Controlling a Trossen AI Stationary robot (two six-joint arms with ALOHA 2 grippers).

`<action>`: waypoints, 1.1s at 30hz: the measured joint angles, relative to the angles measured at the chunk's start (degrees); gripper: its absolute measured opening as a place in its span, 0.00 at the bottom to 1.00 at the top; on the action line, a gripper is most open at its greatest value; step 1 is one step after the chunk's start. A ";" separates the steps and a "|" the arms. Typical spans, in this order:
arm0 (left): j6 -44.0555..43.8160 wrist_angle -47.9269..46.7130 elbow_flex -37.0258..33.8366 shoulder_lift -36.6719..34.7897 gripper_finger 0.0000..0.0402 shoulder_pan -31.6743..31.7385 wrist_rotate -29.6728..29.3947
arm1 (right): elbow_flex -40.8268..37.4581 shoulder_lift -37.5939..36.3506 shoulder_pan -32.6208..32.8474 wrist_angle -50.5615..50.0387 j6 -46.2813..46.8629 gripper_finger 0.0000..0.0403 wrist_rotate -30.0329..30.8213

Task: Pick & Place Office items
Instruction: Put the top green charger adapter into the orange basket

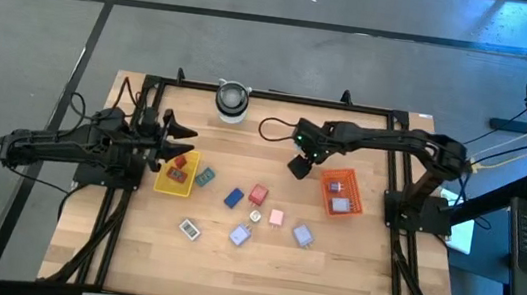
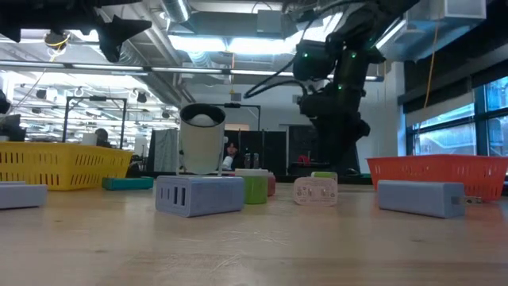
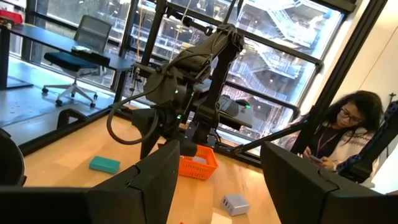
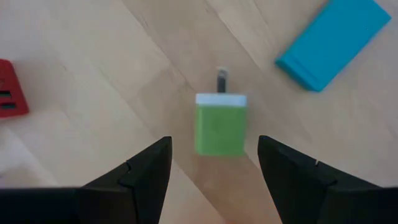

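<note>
Found right hand (image 1: 300, 164) well apart from yellow tray (image 1: 173, 188), toward the right arm's side, low over the bench (image 1: 130, 252). Saw its fingers spread, pinching nothing. Green office item (image 4: 221, 127) with white cap lay flat under the gap, touching neither finger. Noted blue-teal flat piece (image 4: 333, 40) and red block (image 4: 9, 96) near the green one, both clear of the fingers. Nothing seen blocking the drop.

Found left hand (image 1: 178, 142) over yellow tray's far edge, spread, empty. Logged red piece (image 1: 178, 167) inside yellow tray and teal piece (image 1: 206, 175) just beside it. Saw blue (image 1: 234, 197), pink (image 1: 276, 217), lavender (image 1: 302, 235) and white (image 1: 190, 228) pieces scattered farther out. Spotted orange tray (image 1: 325, 180) well apart, just past right hand. Spotted grey-white cylinder (image 1: 232, 100) beyond yellow tray at bench's back edge. Noted seated person (image 3: 339, 134) behind bench.
</note>
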 joint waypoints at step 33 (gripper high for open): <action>0.26 -0.44 0.00 0.15 0.56 0.00 -0.06 | -0.01 3.91 -0.83 3.87 -0.32 0.50 1.53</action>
